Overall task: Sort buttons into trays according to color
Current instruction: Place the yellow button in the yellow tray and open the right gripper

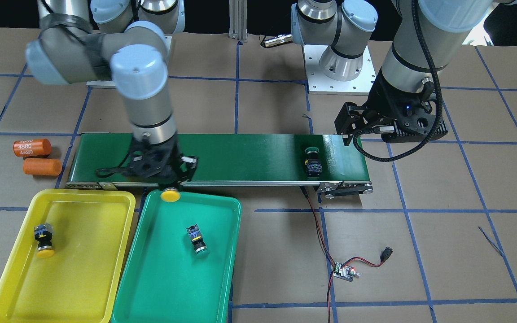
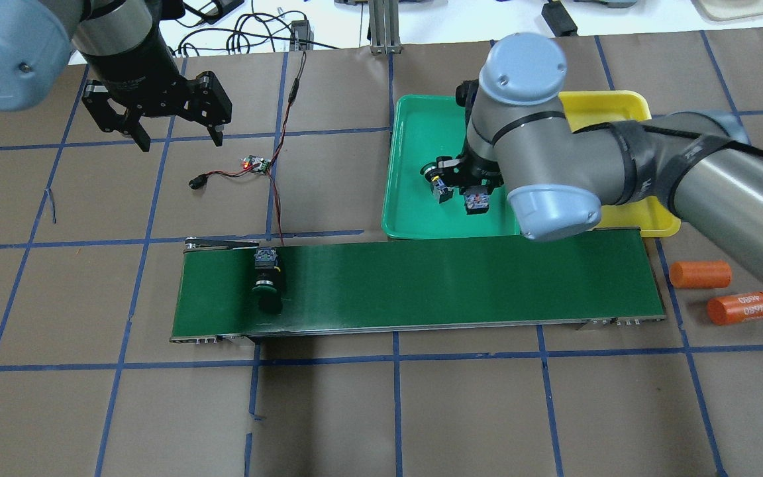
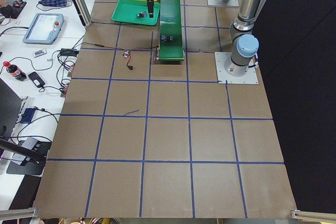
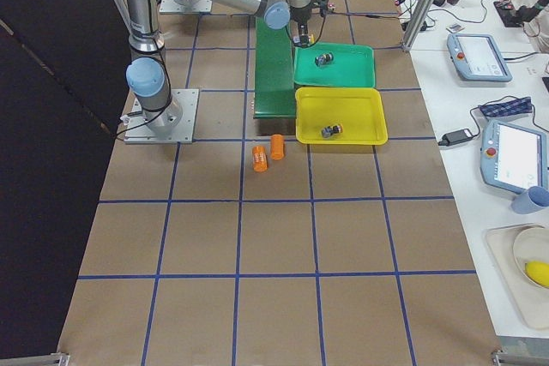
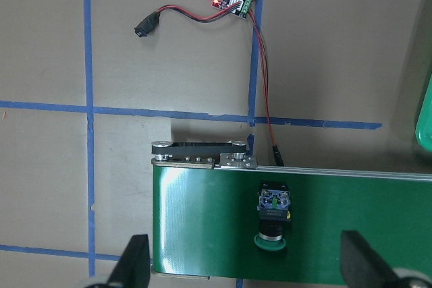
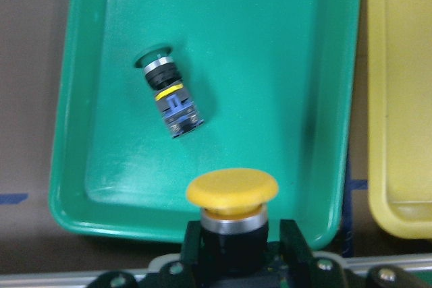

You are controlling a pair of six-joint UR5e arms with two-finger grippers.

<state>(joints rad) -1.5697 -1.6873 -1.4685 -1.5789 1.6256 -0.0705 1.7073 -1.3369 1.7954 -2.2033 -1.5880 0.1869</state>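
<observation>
So the right pincer (image 6: 235,247) is clenched on a yellow button (image 6: 231,190), bottom centre of its wrist view, over the teal tray (image 6: 67,133) rim. Next I'd guess: slide right to the yellow tray (image 6: 405,99) and drop it. The left pincer (image 2: 179,132) hangs released, upper left overhead.

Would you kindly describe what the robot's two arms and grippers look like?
Both arms are silver-grey tubes with pale blue joint caps. The right arm wears black tape wraps; a black braided cable runs along the left arm. The left gripper and right gripper are black and two-fingered.
</observation>
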